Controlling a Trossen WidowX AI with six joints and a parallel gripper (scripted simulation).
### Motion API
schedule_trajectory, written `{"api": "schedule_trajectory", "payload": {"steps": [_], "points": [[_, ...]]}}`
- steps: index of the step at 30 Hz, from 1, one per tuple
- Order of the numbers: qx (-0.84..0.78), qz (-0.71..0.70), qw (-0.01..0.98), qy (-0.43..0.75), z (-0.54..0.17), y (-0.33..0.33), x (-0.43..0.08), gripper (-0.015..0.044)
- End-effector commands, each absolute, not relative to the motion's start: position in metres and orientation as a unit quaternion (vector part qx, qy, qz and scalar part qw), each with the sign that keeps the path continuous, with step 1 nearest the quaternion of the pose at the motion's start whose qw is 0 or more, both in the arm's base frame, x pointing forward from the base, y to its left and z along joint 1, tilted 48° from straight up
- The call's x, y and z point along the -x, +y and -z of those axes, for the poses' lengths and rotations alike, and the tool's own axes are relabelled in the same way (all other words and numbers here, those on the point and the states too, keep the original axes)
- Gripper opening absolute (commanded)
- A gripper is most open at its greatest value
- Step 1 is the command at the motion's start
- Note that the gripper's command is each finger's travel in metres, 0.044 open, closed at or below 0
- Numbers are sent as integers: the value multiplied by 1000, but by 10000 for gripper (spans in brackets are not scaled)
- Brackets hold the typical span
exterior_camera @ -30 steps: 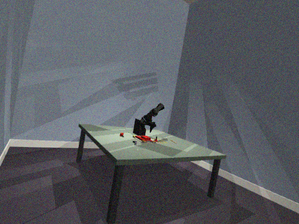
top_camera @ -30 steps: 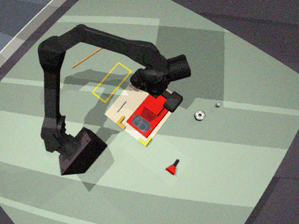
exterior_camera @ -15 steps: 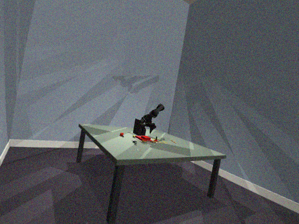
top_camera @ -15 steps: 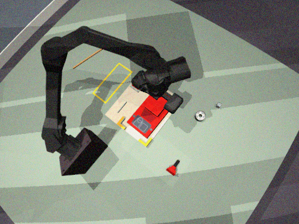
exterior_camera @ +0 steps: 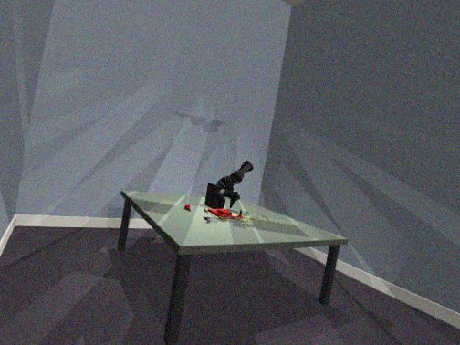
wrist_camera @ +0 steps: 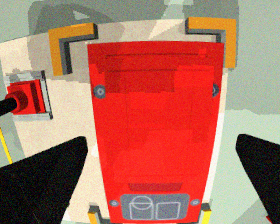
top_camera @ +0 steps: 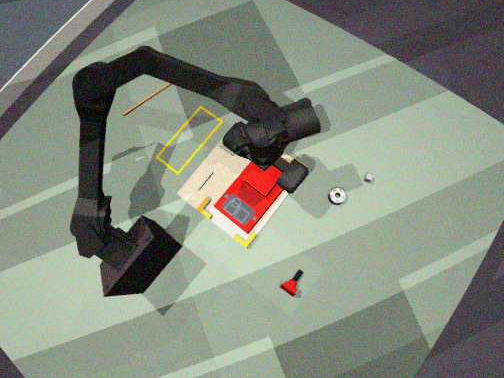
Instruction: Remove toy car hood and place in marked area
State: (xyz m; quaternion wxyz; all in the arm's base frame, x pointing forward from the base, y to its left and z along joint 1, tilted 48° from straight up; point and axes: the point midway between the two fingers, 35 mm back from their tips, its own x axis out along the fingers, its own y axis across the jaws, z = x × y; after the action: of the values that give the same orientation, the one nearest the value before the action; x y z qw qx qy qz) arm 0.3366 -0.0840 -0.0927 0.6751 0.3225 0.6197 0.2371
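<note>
From above, the black arm bends over the table (top_camera: 380,254) and its gripper (top_camera: 270,171) hangs over the red toy car (top_camera: 247,194), which sits on a beige board (top_camera: 200,174). The yellow marked area (top_camera: 189,139) lies just beside the board, with nothing inside it. A washer (top_camera: 337,195) and a small red tool (top_camera: 291,285) lie apart.

From the side view, the arm (exterior_camera: 230,183) leans over the car (exterior_camera: 221,213); details are too small.

In the wrist view, the hood (wrist_camera: 155,97) is on the car, and the two dark fingers stand spread wide on both sides, holding nothing.
</note>
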Motion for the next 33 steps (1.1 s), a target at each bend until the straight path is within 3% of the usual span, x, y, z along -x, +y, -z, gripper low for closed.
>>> {"api": "schedule_trajectory", "payload": {"steps": [1,33], "points": [[-324,-237,675,619,95,-81,-337,440],[-325,-238,675,619,110,-65,-339,440]]}}
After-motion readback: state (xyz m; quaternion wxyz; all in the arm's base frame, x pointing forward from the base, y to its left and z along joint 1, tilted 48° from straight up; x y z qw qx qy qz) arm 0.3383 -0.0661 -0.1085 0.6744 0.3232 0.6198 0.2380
